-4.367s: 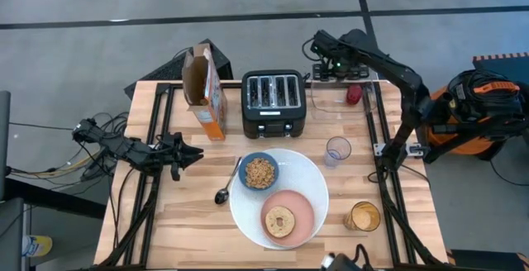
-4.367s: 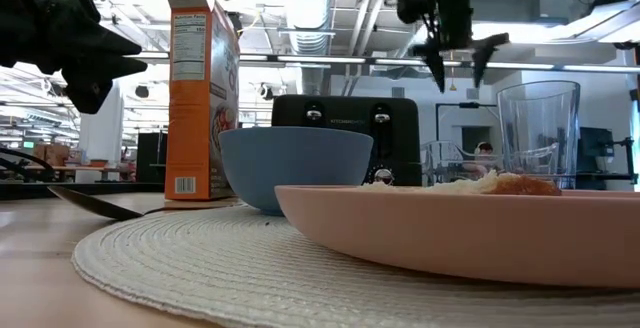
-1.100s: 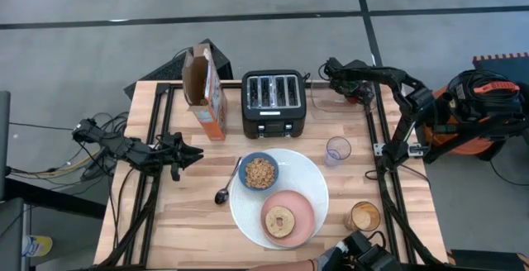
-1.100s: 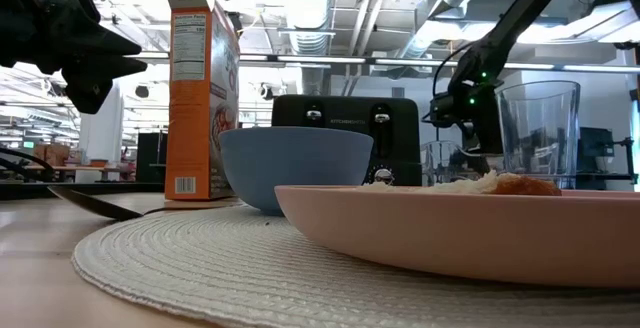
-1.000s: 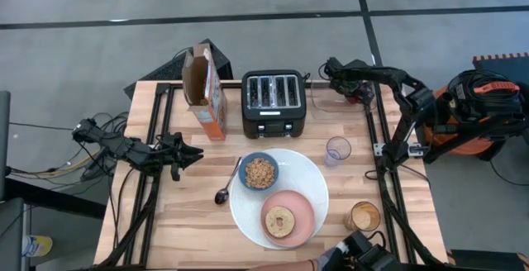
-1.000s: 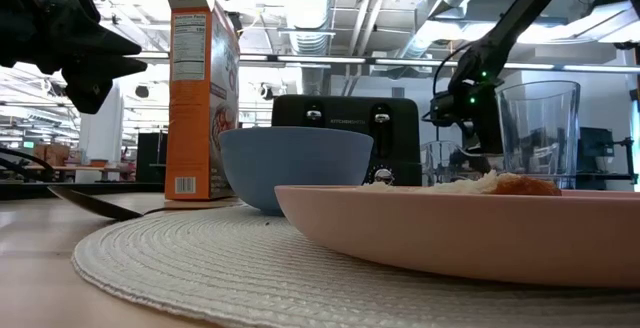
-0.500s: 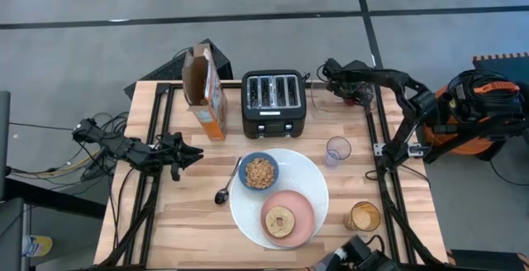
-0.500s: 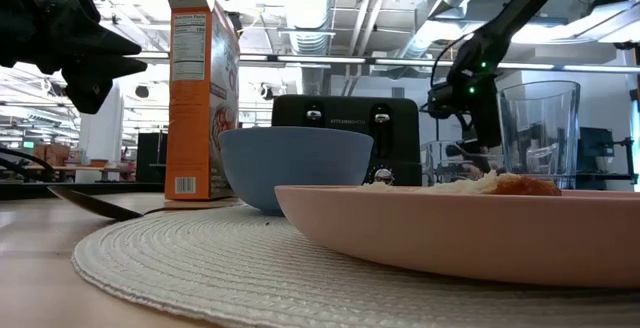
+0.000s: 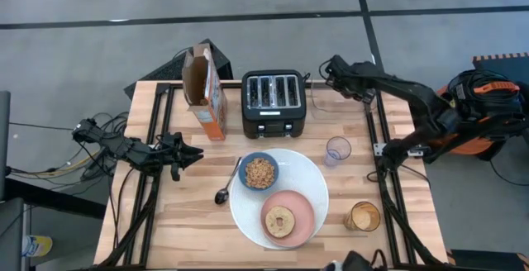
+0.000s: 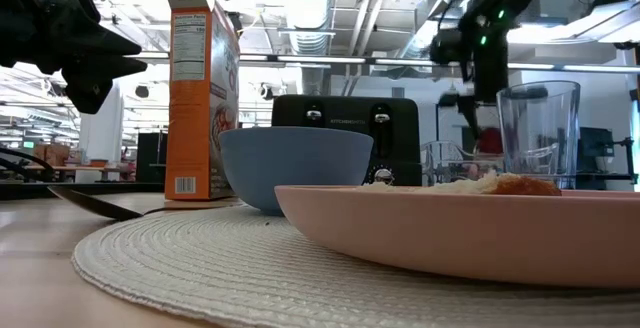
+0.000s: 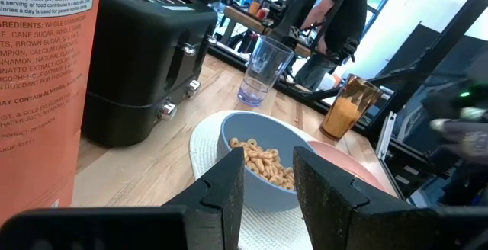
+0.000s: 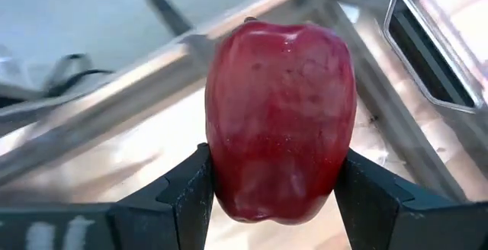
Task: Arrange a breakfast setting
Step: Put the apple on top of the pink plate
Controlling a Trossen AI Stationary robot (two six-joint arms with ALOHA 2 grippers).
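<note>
Right gripper pinches a red apple between its 2 fingers, lifted off the far right corner beside the toaster. Judging by this, the fruit is being fetched, and next must travel toward the white placemat in front of the toaster. Its long axis runs along the fingers, stem outward; left gripper, spread, waits beside the cereal box.
</note>
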